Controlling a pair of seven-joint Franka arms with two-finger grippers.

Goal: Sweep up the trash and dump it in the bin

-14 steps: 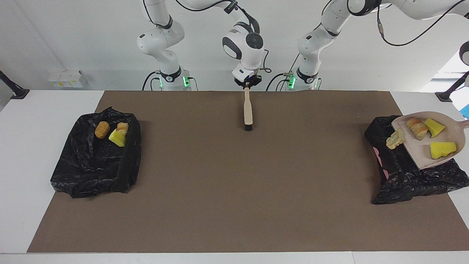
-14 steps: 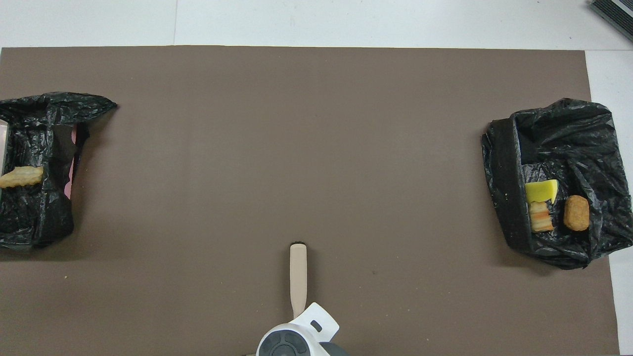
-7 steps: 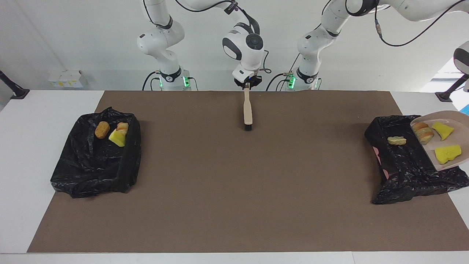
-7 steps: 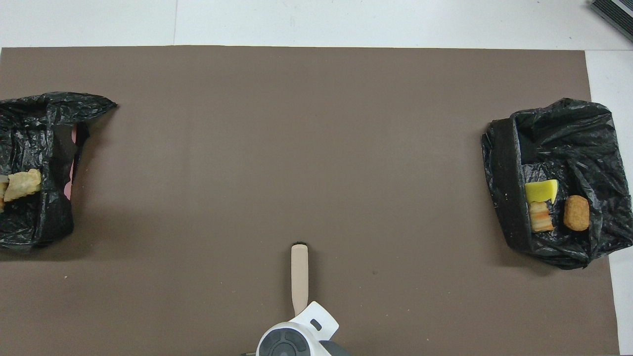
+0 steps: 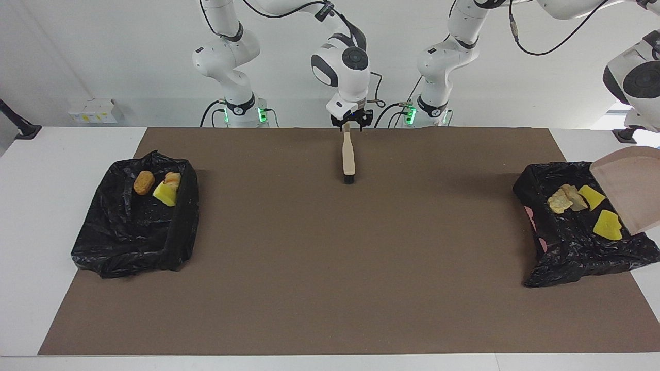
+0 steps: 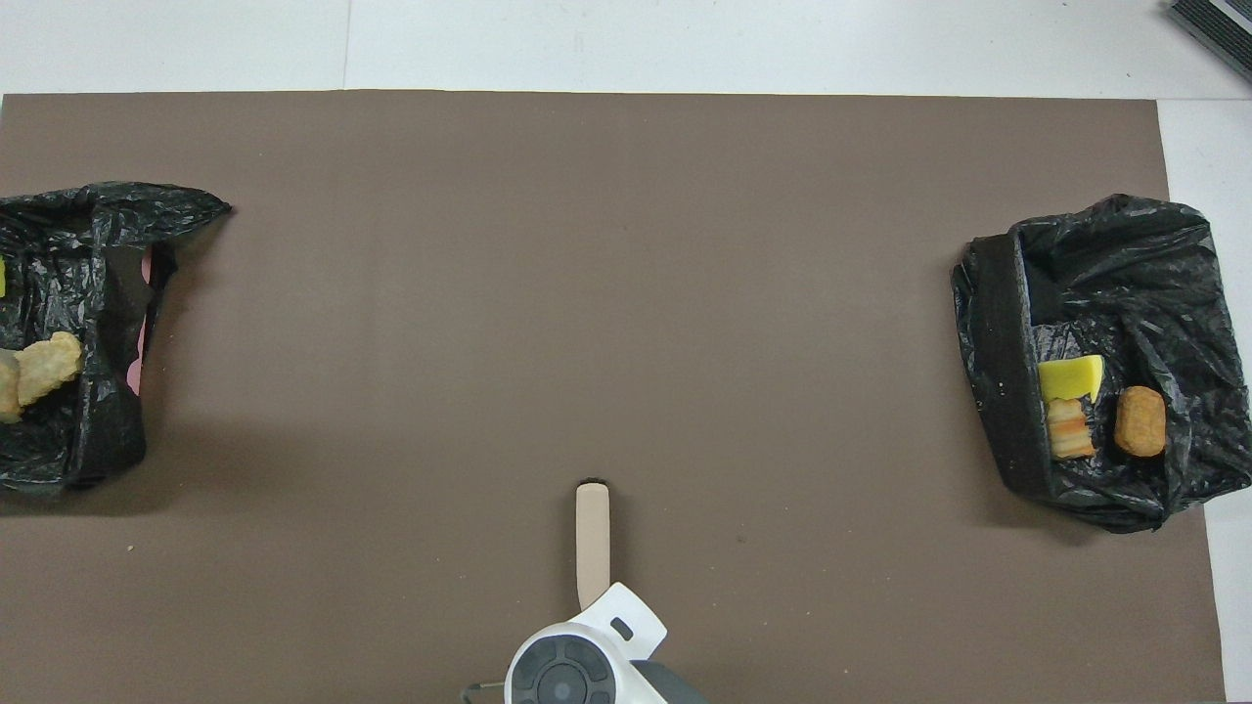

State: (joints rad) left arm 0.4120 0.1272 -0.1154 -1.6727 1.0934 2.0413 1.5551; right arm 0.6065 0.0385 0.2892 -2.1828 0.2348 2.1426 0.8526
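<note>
The beige brush [image 5: 349, 157] lies on the brown mat, handle end toward the robots. My right gripper [image 5: 351, 122] hangs open just over that handle end, holding nothing. The beige dustpan [image 5: 631, 188] is tipped steeply over the black-lined bin [image 5: 562, 257] at the left arm's end of the table. My left arm carries it, and its gripper is past the picture's edge. Trash lies in that bin: pale beige chunks [image 5: 564, 198] and two yellow wedges [image 5: 607, 225]. In the overhead view two beige chunks show there, along with the brush [image 6: 592, 538].
A second black-lined bin [image 5: 134, 242] sits at the right arm's end of the table. It holds an orange-tan lump [image 5: 144, 182], a bread-like piece [image 5: 172, 178] and a yellow wedge [image 5: 165, 194]. The brown mat [image 5: 330, 268] covers most of the white table.
The dustpan tilted up and its trash slid off into the bin below. My right gripper opened and let go of the brush handle.
</note>
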